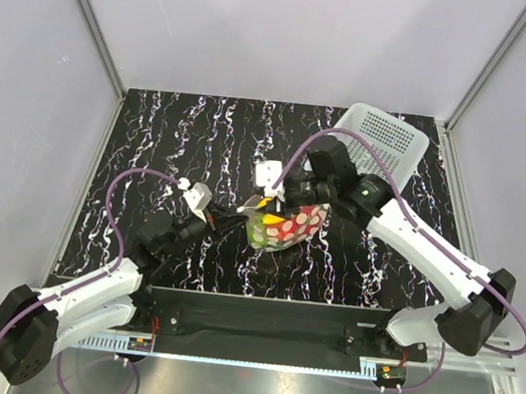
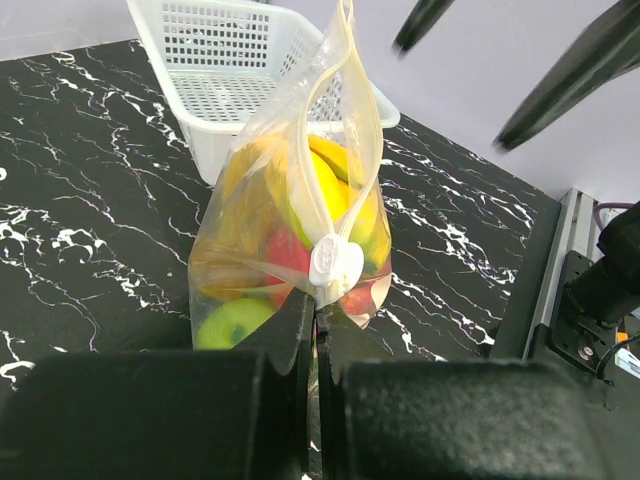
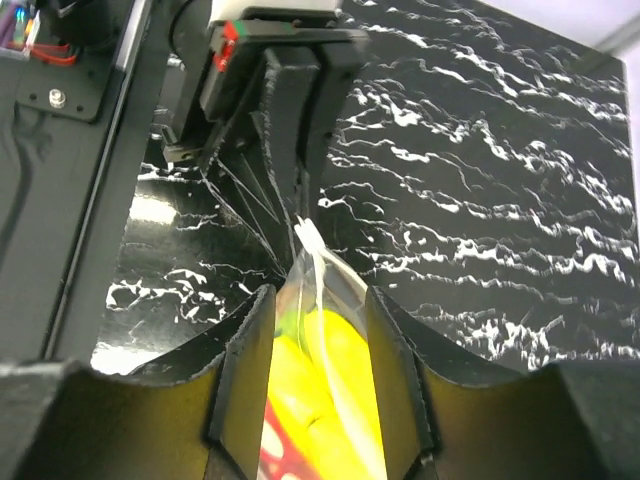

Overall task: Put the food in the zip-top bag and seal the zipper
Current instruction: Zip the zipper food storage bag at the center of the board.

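Top external: fixed high above and behind the robot, looking down and forward. The whole table [image 1: 203, 144] is in frame, at a distance.

Left wrist: low over the table, sighting along the left gripper [image 2: 315, 315] toward the basket [image 2: 215, 150]. The zip-top bag [image 2: 300, 250] is very near, mid-frame.

Right wrist: close in, angled steeply down past the right gripper [image 3: 318, 298], facing the table's near-left edge.

Shared: the bag appears in all three views, and each wrist view catches the opposite gripper.
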You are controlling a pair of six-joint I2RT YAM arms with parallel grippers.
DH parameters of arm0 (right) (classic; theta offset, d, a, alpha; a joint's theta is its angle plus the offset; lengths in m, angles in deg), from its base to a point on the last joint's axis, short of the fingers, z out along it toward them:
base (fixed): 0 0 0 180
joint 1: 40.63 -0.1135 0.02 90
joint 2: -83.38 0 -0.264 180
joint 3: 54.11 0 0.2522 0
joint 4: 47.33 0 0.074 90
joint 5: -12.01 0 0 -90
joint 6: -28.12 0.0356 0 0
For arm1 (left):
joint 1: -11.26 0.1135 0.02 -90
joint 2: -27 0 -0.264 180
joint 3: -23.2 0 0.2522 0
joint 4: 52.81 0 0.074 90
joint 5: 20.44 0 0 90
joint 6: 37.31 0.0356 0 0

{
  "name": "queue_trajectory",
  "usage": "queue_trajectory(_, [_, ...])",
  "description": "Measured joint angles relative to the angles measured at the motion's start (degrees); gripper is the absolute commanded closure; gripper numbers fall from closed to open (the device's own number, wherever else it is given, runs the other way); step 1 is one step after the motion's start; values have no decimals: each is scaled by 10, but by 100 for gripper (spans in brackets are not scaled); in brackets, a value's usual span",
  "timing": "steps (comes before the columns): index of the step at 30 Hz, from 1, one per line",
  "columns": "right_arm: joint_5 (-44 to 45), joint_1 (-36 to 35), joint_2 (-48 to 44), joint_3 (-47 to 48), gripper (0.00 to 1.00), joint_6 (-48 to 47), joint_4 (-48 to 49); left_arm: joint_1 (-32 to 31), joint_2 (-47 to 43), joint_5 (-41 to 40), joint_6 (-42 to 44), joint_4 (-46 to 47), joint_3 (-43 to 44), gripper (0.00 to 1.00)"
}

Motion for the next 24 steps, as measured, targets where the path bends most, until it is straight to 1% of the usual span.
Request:
queue_trajectory(1, [-2,-4,9,2,50,-12,-1,0,0,1,0,0,0,100])
queue_trajectory(3, [-1,-17,27,10,50,-31,-4,0,2,3,0,0,1,100])
queue_trajectory(7, [1,-39,66,42,54,-62,-21,0,2,8,1,-2,5,100])
queue_trajectory(12, [2,-42,104,92,57,-92,-58,1,2,15,3,-5,8,100])
queue_trajectory(24, [9,-43,123,104,58,-125,-97,1,7,21,5,-7,12,100])
